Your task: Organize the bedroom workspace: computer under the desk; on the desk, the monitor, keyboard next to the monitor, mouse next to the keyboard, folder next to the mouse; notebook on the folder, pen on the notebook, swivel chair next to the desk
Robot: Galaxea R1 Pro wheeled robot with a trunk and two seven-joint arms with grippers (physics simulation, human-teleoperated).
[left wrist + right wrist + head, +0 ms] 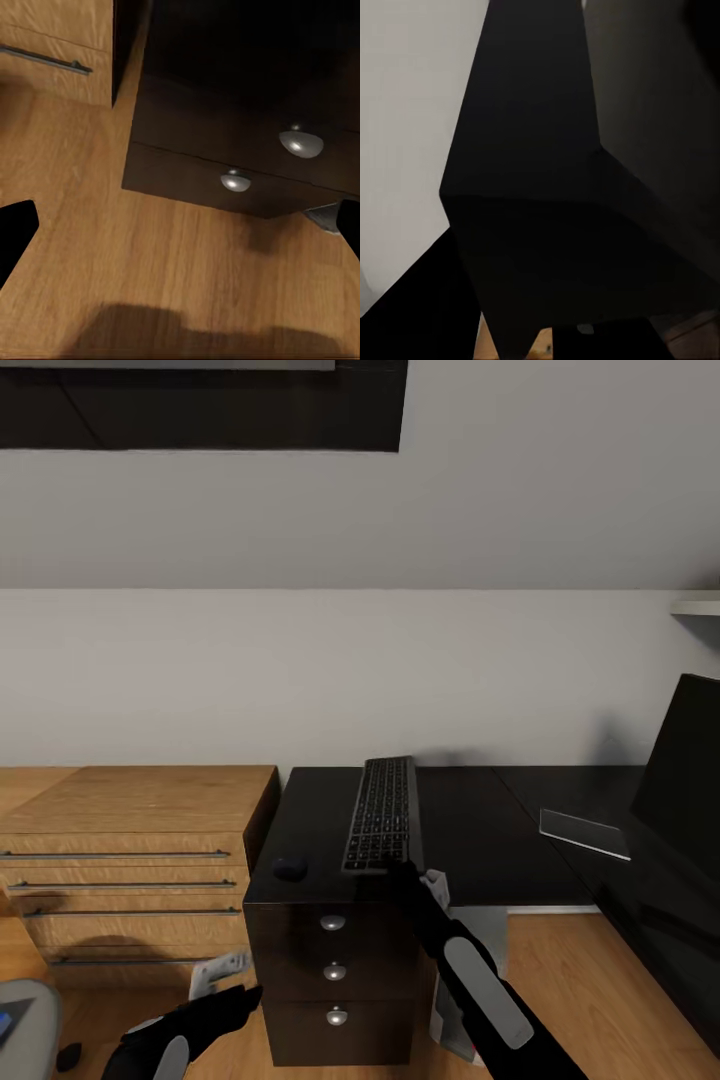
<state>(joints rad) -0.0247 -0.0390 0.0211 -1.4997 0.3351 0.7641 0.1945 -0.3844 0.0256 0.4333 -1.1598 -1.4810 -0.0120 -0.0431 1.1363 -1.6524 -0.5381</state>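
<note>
The black keyboard (383,815) hangs lengthwise just above the black top of the desk (470,830), its far end overlapping the wall. My right gripper (401,869) is shut on its near end. The small black mouse (290,868) lies on the desk's front left corner. At the right edge stands the monitor (683,790). A silver-grey computer (488,940) shows under the desk behind my right arm. Low down, facing the desk drawers (232,176), my left gripper (236,1000) (180,232) is open and empty. The swivel chair (28,1010) with the blue folder (8,1022) peeks in at the bottom left.
A light wooden drawer unit (130,860) stands left of the desk, with a narrow gap between them. A dark grey notebook lies on the desk near the monitor.
</note>
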